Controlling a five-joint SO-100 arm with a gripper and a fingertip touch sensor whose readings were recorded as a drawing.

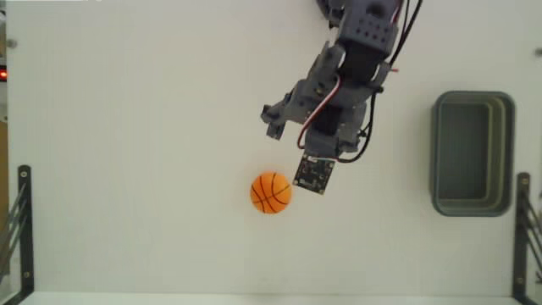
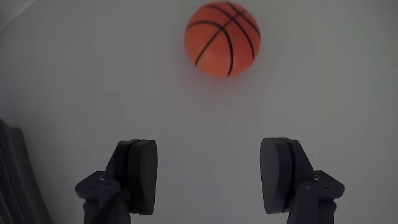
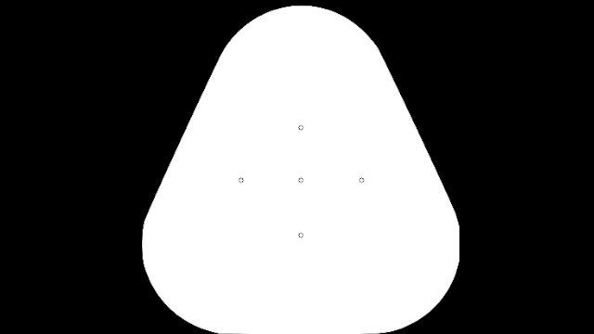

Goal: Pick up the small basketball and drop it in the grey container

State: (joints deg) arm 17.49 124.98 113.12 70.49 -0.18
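The small basketball (image 1: 271, 193), orange with thin black seams, rests on the white table a little below centre in the fixed view. My gripper (image 1: 292, 140) hangs above the table just up and right of it, not touching it. In the wrist view the small basketball (image 2: 222, 39) lies ahead near the top edge. There my gripper (image 2: 211, 177) stands open, its two dark fingers (image 2: 140, 174) wide apart with only bare table between them. The grey container (image 1: 437, 152), a rectangular tub with a thick rim, sits empty at the right side of the fixed view.
Black metal brackets stand at the table's lower left (image 1: 21, 229) and lower right (image 1: 523, 233) edges. The arm's body and cables (image 1: 364, 51) reach in from the top. White table surface spreads between the ball and the tub.
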